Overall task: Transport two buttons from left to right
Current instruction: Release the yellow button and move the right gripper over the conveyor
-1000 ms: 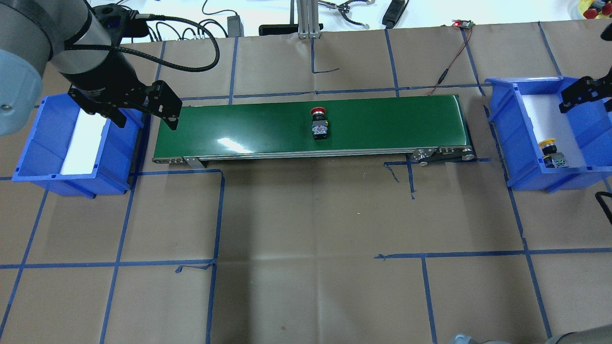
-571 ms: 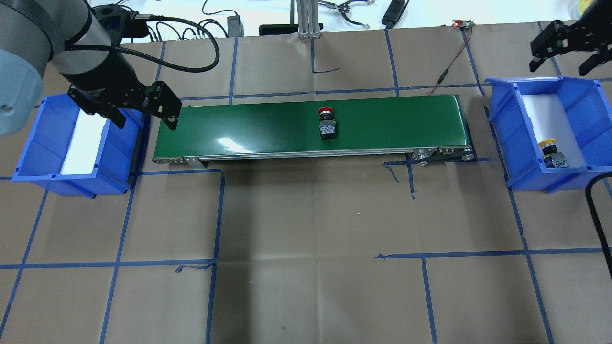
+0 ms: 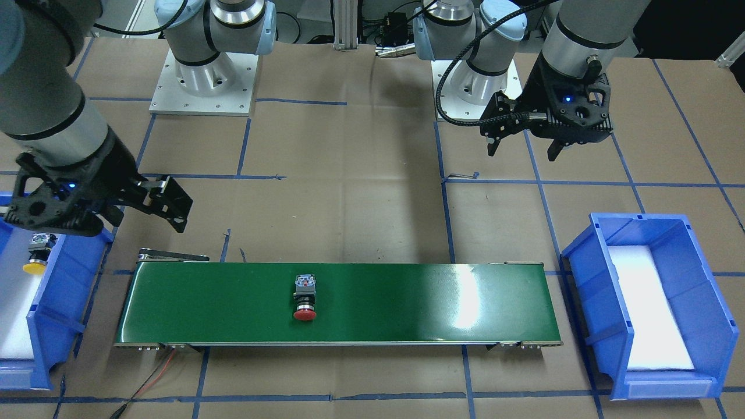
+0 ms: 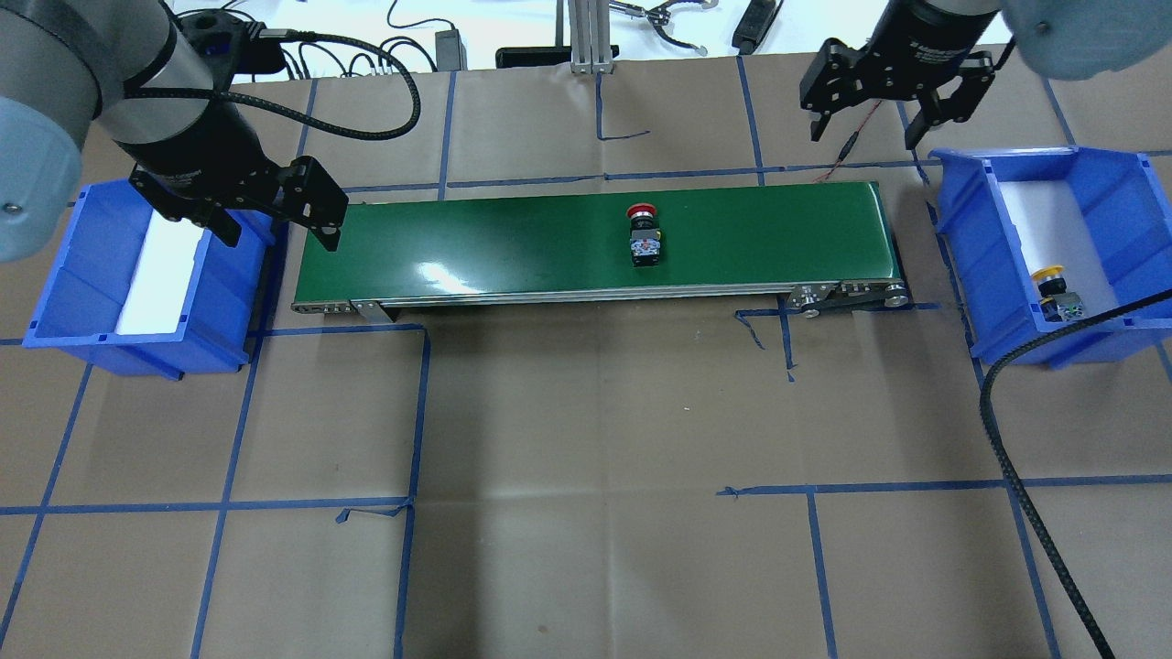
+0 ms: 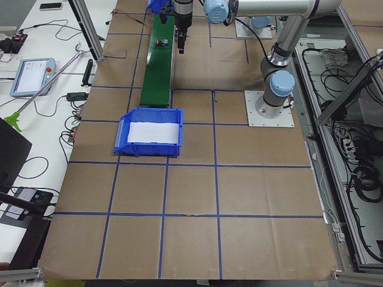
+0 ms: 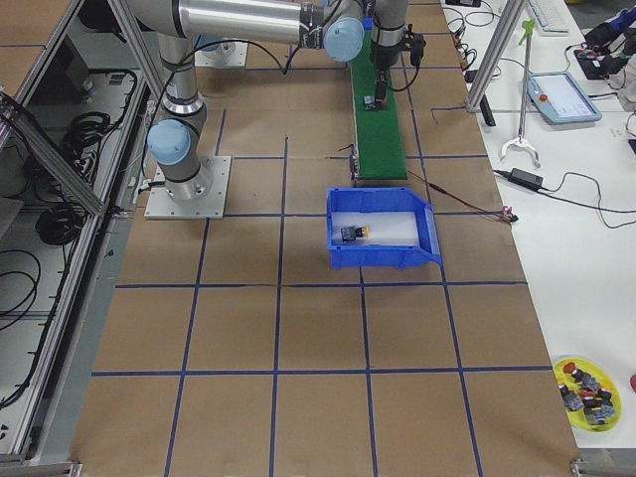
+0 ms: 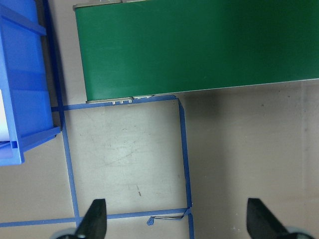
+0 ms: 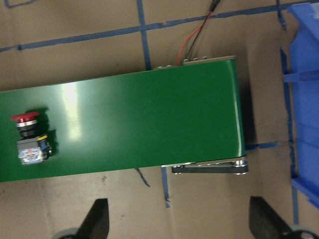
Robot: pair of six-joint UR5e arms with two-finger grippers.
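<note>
The table [image 4: 586, 567] is covered in brown paper. Blue tape [image 4: 229, 503] makes big squares on it. The paper has soft folds and a few small marks. Along one long side of the table runs a white bench [image 5: 63, 51]. Black cables [image 5: 42, 27] lie on the bench, and so does a grey tablet [image 5: 33, 76]. A yellow plate [image 6: 588, 388] sits on the bench too, near a corner of the table. A silver post [image 4: 586, 37] stands at that edge of the table. On the table's other long side is a metal frame [image 5: 350, 89] full of black cables. Bright light makes a white shine on the green belt [image 4: 513, 247] on the table.
</note>
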